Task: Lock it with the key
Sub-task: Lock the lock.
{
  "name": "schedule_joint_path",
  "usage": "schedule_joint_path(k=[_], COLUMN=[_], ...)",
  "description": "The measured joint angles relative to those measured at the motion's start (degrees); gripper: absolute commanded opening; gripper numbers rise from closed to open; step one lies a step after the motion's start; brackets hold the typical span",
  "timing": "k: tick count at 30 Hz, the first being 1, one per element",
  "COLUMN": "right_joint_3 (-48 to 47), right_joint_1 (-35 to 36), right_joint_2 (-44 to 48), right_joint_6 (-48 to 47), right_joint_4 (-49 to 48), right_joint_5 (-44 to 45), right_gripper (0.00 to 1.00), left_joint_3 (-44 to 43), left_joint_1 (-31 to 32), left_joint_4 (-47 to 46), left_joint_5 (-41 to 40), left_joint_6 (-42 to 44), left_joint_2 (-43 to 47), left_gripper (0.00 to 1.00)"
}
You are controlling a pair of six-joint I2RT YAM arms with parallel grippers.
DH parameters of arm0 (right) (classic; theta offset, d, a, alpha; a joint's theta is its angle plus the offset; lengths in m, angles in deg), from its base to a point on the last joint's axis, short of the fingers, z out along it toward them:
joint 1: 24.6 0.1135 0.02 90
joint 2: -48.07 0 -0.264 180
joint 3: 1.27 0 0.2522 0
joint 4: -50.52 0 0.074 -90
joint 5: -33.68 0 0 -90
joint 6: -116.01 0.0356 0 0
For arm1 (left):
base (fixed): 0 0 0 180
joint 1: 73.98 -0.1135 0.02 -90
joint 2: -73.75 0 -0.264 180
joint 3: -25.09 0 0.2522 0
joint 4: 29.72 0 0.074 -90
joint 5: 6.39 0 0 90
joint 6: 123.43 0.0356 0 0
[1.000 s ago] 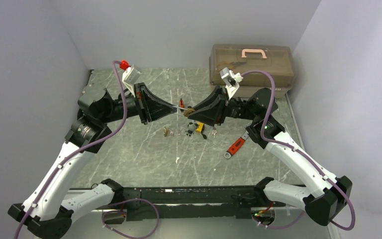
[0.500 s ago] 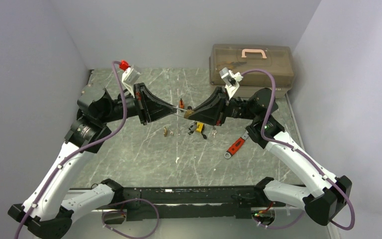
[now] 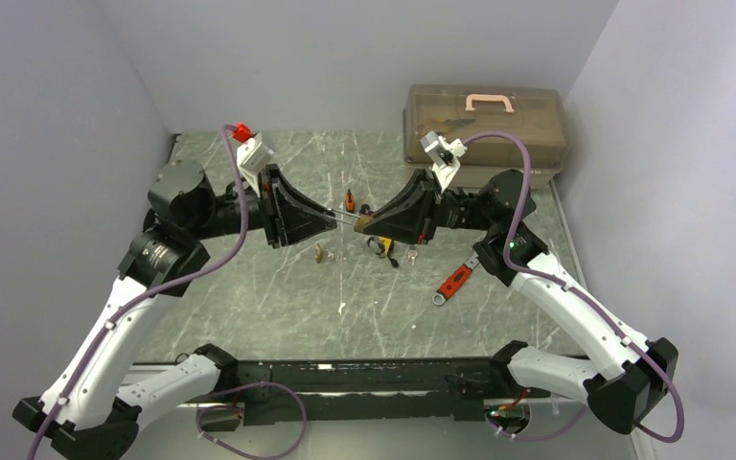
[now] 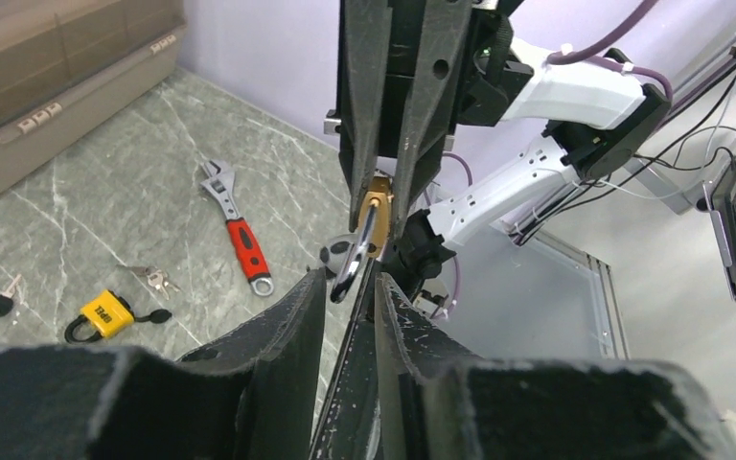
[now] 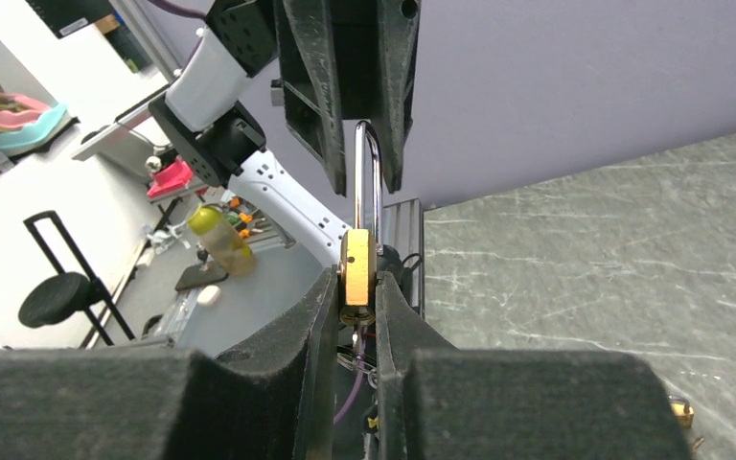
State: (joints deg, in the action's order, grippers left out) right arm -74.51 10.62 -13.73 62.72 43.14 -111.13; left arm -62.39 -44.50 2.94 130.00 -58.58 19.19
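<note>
The left pincer (image 4: pixel 350 280) is seen narrowly parted. Its fingers (image 5: pixel 311 86) are set to either side of the shackle (image 5: pixel 368 168) with a sliver of space on each side, so nothing is judged to be gripped by it. Straight ahead of its tips, in mid-air well above the table (image 3: pixel 278 287), the padlock (image 4: pixel 376 213) is carried. Its long axis is laid along the line joining the two pincers, with the bow of the shackle pointed into the left pincer's gap and the brass body (image 5: pixel 356 271) turned away from it, toward the right. That body is clamped flat between the closed fingertips of the right pincer (image 5: pixel 356 284), so the two pincers are set nose to nose with the lock bridging them. The shackle end is thus nearer the left arm, and the keyway end is judged to be buried on the right pincer's side. Something dark is glimpsed hanging under the body in the right wrist view, but whether a key is seated there cannot be told, nor whether the shackle is already latched. A loose bunch of keys (image 4: pixel 156 278) is seen on the table beneath the right pincer. The coming move is judged to depend on that shared axis, the shackle being pressed home from the left while the body is braced from the right.
</note>
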Motion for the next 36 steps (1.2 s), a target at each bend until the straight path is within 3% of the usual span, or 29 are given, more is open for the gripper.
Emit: schedule_joint_path(k=[15, 23, 36], right_joint_3=[0.0, 0.0, 0.02], right_joint_1=[0.0, 0.0, 0.15], right_joint_2=[0.02, 0.02, 0.02], right_joint_6=[0.44, 0.46, 0.83], right_joint_4=[0.09, 0.09, 0.13], right_joint_5=[-2.4, -2.84, -3.3], right_gripper=[0.0, 0.0, 0.0], left_joint_3=[-2.51, -2.51, -2.51], left_joint_1=[-0.04, -0.04, -0.04], left_joint_4=[1.79, 3.1, 3.21], left_joint_5=[2.21, 2.14, 3.34], left_joint_6=[4.83, 5.81, 6.23], left_joint_2=[1.73, 0.83, 0.5], left_gripper=[0.25, 0.0, 0.0])
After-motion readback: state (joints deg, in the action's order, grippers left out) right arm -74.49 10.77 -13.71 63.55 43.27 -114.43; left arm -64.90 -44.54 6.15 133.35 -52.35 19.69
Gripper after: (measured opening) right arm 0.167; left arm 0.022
